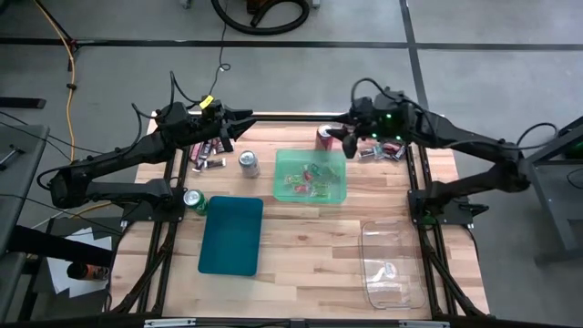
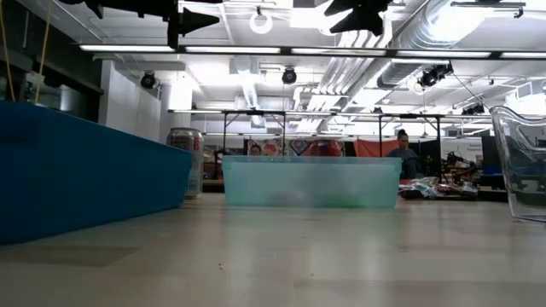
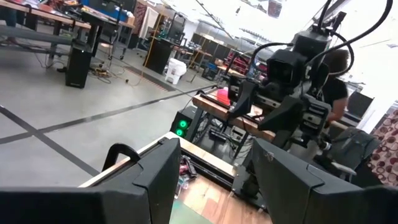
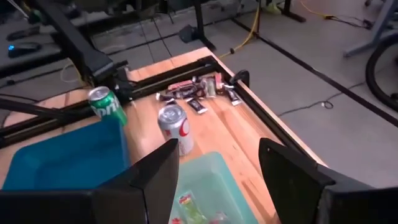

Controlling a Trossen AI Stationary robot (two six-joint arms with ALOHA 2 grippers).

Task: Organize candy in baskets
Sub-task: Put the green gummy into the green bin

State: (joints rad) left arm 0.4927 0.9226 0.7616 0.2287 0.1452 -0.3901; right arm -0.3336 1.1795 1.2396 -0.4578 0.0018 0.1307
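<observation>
From the top camera, the wooden bench (image 1: 301, 260) has three baskets on it: the light green basket (image 1: 311, 176) in the middle with several candies inside, the dark teal basket (image 1: 231, 235) lower left of it, and the clear basket (image 1: 391, 264) down at the lower right. The left claw (image 1: 244, 125) hangs over the top-left part of the bench, fingers spread, holding nothing, right by a little pile of candy bars (image 1: 209, 155). The right claw (image 1: 346, 138) is up top near a red can (image 1: 325, 137), also spread wide and empty, with more candy (image 1: 383, 150) just beside it. A silver can (image 1: 248, 162) and a green can (image 1: 194, 199) sit on the left side.

Low camera: teal basket wall (image 2: 85, 170) fills the left, green basket (image 2: 311, 181) sits centre, clear basket (image 2: 522, 162) at the right edge.

Left wrist cam mostly shows its own spread fingers (image 3: 155, 180) and the other arm (image 3: 292, 93).

Right wrist cam: candy bars (image 4: 196, 90) sit top centre, Sprite can (image 4: 106, 106) and silver can (image 4: 176, 126) below them.
</observation>
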